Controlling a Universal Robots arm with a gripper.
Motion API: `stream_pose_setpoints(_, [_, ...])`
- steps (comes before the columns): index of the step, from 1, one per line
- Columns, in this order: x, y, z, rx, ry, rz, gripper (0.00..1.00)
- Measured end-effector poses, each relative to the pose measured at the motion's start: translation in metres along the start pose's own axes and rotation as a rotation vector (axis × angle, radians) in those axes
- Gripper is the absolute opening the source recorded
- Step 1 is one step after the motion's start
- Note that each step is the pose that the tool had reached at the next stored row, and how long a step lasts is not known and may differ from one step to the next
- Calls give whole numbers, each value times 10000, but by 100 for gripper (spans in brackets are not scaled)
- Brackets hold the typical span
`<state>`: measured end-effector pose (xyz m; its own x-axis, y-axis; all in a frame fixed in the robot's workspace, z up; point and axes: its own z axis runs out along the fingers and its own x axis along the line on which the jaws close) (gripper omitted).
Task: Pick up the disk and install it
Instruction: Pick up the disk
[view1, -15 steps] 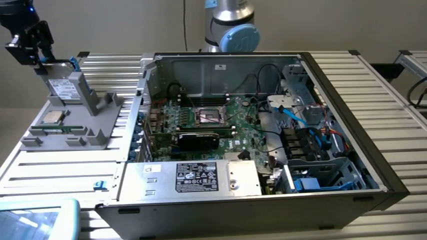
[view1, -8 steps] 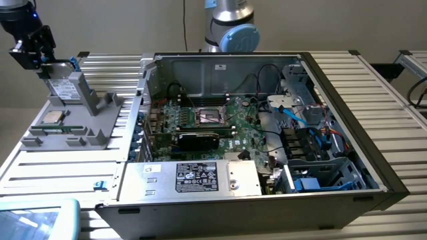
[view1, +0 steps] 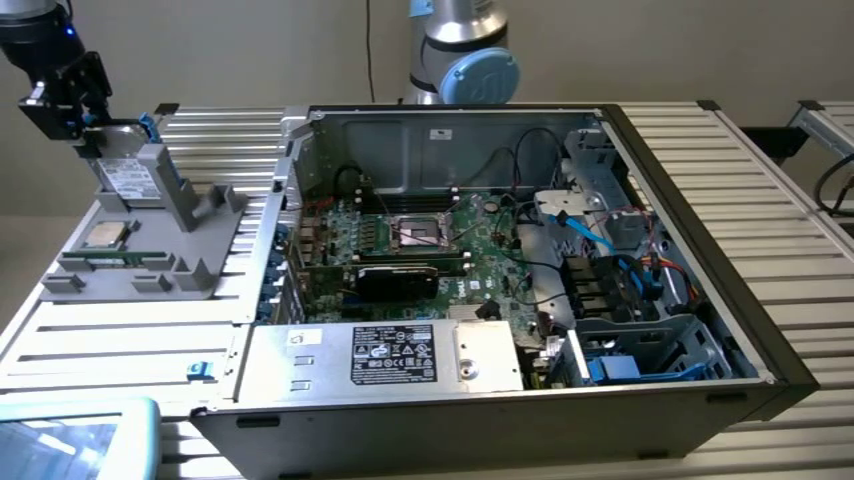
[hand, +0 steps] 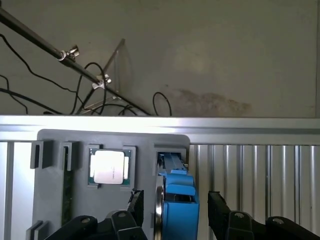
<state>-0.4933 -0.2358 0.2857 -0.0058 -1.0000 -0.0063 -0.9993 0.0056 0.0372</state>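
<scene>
**A:** Right, item one: the disk. Location?

**B:** The disk (view1: 124, 178): grey metal, white label, blue carrier frame. It stands on edge in a slot of the grey holder (view1: 187, 200), which sits on the slatted table (view1: 120, 340). In the exterior view it is at ten o'clock from the open computer case (view1: 400, 140), well apart from it.

**A:** Neighbours?

**B:** One CPU chip (view1: 106, 236), flat in the same holder, at six o'clock from the disk in the exterior view. One silver box with a black label (view1: 400, 355), at the case's six o'clock edge.

**A:** Item two: jaws. Condition?

**B:** Spread wide and holding nothing. In the exterior view they hang just above the disk, at its eleven o'clock. In the wrist view the disk's blue edge (hand: 178, 200) sits between the two fingers (hand: 136, 201), with a gap on each side and no contact that I can see.

**A:** Task status?

**B:** Early, by my reading. The approach is made and the jaws straddle the disk. The grasp is not yet made and the disk is seated in its slot, so the lift and the whole install are outstanding. Nothing of the disk is inside the case.
</scene>
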Motion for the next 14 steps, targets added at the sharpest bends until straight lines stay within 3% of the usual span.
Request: stream_pose_setpoints(14, [2, -2, 63, 6, -1, 0, 63])
